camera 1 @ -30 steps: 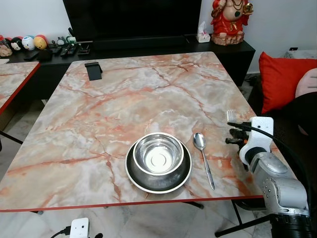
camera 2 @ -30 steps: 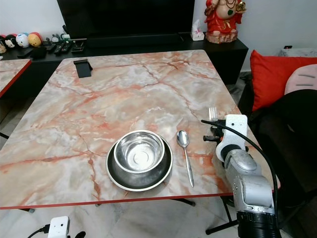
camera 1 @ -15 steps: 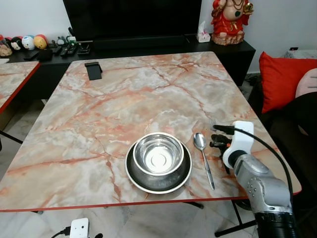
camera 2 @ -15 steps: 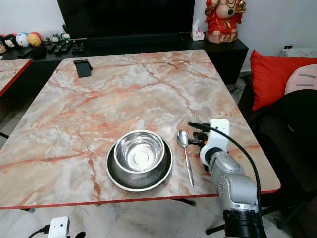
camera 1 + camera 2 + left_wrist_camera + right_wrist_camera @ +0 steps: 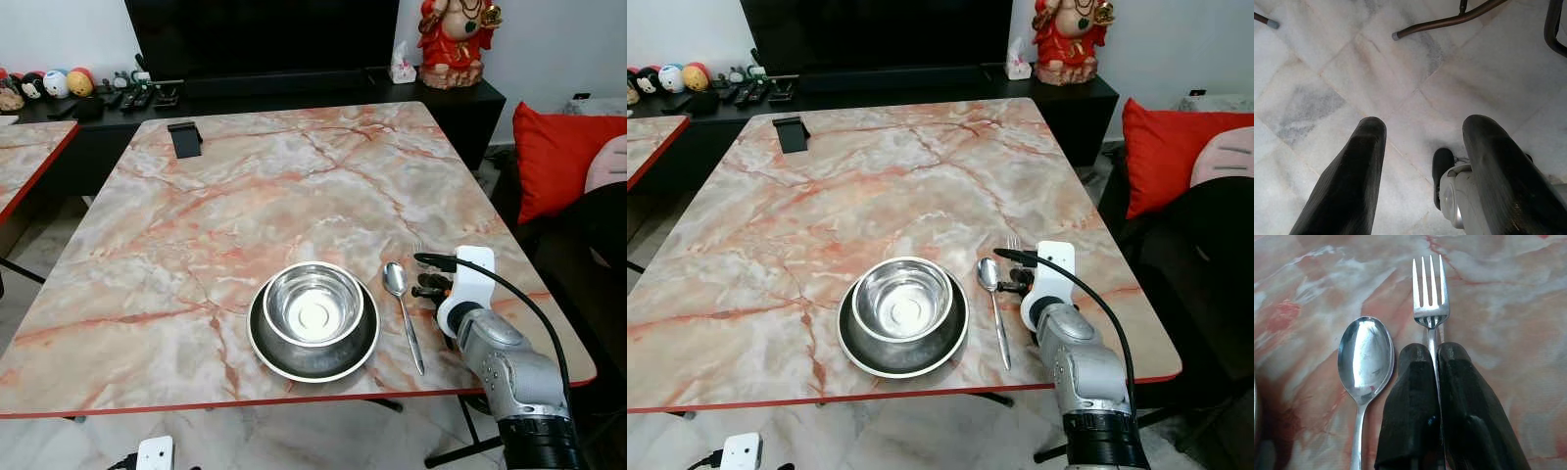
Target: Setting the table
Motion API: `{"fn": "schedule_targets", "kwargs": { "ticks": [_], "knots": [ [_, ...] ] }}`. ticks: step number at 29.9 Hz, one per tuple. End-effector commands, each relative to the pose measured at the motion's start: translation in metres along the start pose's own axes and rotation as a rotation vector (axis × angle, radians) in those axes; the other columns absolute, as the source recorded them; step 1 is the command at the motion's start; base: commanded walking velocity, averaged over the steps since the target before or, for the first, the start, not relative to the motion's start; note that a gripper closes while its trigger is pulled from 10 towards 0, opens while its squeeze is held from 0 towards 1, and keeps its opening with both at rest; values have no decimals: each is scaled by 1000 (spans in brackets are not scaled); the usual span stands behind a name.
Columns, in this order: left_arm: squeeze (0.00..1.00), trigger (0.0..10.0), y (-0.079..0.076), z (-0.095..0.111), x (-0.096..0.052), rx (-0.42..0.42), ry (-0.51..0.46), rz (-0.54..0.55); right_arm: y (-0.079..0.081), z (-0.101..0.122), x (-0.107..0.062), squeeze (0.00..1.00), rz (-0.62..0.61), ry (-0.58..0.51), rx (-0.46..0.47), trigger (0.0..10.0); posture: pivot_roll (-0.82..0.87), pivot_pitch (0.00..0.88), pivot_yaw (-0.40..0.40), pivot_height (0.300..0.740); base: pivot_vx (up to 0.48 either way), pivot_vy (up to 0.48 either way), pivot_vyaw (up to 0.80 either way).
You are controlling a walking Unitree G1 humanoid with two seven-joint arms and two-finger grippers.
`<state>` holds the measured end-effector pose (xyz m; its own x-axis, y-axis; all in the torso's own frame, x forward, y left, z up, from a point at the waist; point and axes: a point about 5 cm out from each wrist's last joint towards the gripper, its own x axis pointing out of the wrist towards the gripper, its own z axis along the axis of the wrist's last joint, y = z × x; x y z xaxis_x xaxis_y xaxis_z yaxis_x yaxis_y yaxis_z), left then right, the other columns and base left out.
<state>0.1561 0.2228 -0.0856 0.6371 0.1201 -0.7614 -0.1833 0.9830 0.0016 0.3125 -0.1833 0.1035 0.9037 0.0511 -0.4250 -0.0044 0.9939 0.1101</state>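
Now the right pincer sits low over the marble tabletop, its 2 black fingers pressed together on the handle of a fork, tines pointing away from the robot. Just beside the fork, on the side toward the bowl, lies a spoon, handle toward the near edge. Next to the spoon stands a steel bowl nested in a dark plate. A black phone stand rests at the far left of the tabletop. The left pincer hangs over the pale floor tiles, its 2 fingers spread apart and holding nothing.
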Motion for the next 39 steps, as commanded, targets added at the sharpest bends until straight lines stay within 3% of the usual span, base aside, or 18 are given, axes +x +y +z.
{"fn": "schedule_targets", "kwargs": {
  "ticks": [1,13,39],
  "knots": [
    [0,10000,6,-3,-2,1,11,14,3,2,2,0,3,-2,-13,10000,-110,0,55,740,0,0,0],
    [0,10000,6,-3,-2,2,8,16,-2,-19,4,0,-23,32,-20,10000,-105,0,53,740,0,0,0],
    [0,10000,5,-2,-1,7,7,15,-5,-33,4,0,-40,50,-41,10000,-104,0,59,740,0,0,0]
  ]
}}
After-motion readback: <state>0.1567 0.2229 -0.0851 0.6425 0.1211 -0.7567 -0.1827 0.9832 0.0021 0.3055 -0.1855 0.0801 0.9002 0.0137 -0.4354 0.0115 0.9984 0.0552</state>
